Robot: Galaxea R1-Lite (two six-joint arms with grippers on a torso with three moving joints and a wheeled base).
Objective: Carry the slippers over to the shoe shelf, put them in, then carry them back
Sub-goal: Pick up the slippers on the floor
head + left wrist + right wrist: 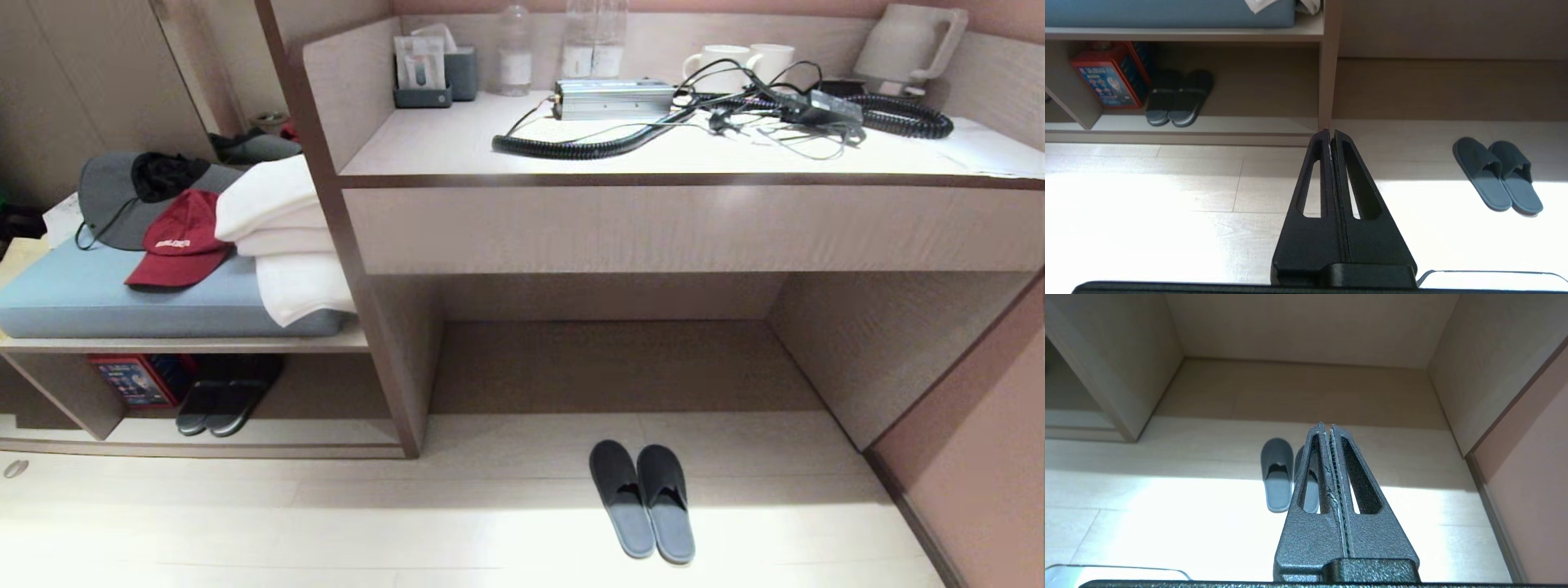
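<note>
A pale plank floor [245,523] runs under a built-in desk counter [694,220] cluttered with a coiled black cable [571,147], a silver box [614,98], two white mugs [739,61] and a kettle [906,41]. In the head view the slippers [643,500] lie side by side on the floor at about six o'clock, toes toward the desk recess, touching each other; the shoe shelf [204,445] sits at eight o'clock, already holding another dark pair [224,396] beside a red box [135,380], under a blue cushion [122,298] with a red cap [180,241] and folded white towels [282,237]. Neither arm shows here. In the left wrist view the left gripper [1330,136] hangs above the floor, fingers pressed together and holding nothing, the slippers [1498,175] at three o'clock, well apart. In the right wrist view the right gripper [1327,428] is likewise fully closed and empty, the slippers [1278,475] just beyond and partly behind its fingers. Nothing is grasped yet; the step in hand looks like the approach. To do it well, I would open the right fingers wide first, come down over the toe bands, and pinch both slippers together so the pair travels as one.
</note>
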